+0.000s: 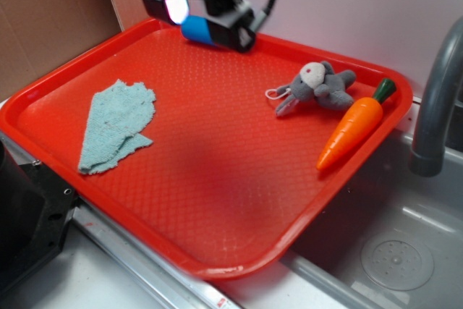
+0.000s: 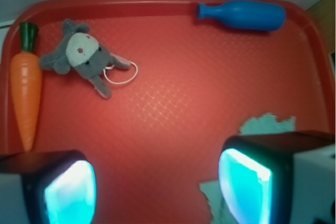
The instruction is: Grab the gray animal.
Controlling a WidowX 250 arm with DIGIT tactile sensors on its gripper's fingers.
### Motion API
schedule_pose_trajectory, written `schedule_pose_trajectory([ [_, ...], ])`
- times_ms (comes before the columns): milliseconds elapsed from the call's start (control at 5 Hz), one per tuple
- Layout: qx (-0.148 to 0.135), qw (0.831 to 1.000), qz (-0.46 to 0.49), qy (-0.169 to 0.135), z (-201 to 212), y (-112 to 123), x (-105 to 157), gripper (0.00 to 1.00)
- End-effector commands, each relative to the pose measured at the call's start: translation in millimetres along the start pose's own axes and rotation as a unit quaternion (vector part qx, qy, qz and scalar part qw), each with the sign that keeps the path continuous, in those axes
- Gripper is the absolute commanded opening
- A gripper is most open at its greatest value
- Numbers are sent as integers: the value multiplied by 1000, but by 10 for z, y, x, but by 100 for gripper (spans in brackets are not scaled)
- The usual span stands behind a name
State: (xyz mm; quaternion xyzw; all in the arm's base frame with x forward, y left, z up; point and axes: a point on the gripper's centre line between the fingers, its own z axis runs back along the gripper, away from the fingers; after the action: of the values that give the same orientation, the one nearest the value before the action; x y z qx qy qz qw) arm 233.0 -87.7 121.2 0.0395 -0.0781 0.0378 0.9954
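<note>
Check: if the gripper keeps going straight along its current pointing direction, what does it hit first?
Likely bare tray. The open gripper aims down between its pads at empty red surface; the teal rag sits beside the right pad, and the gray animal is well off-line. Depth is uncertain.

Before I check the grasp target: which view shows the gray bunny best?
The wrist view: the gray bunny lies unobstructed, with face, red nose, ears and string loop clear. The exterior view shows it smaller and blurrier, beside the carrot.
</note>
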Motion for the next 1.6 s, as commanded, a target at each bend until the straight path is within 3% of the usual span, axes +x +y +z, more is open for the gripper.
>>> schedule_pose_trajectory([
  [0,-3,1000,-2,-20,-434,-305,571,100],
  [400,-10,998,-58,-13,-872,-562,919,100],
  [600,-19,998,-62,-12,-951,-552,967,0],
  [1000,-36,999,-40,2,-868,-327,960,0],
  [1200,-29,1000,-3,10,-612,-129,853,0],
  [1400,-22,998,50,15,-201,158,577,0],
])
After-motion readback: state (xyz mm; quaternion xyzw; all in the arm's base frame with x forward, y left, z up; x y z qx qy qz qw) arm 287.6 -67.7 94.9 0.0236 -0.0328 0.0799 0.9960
